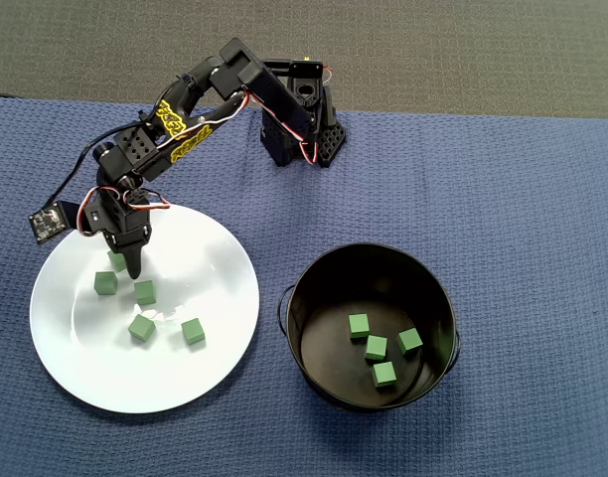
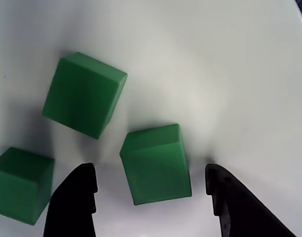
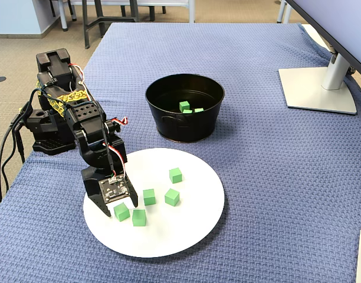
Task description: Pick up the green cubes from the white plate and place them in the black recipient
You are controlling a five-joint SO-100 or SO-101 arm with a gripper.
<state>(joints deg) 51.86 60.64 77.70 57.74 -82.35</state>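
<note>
The white plate [image 1: 215, 248] lies at the left of the overhead view with several green cubes on it. My gripper [image 2: 148, 170] hangs open just over the plate, its black fingers [image 2: 74, 202] on either side of one green cube [image 2: 156, 163] without touching it. That same cube [image 1: 114, 261] shows half hidden beside my gripper [image 1: 126, 258] from above. In the wrist view another cube [image 2: 84, 94] lies further ahead and a third [image 2: 20, 185] sits outside the left finger. The black recipient [image 1: 302, 298] stands to the plate's right with several green cubes [image 1: 376, 347] inside.
The arm's base [image 1: 299, 124] sits at the back of the blue woven cloth [image 1: 523, 199]. In the fixed view a monitor stand [image 3: 319, 88] rests at the far right. The pot [image 3: 168, 127] stands just behind the plate [image 3: 198, 224] there.
</note>
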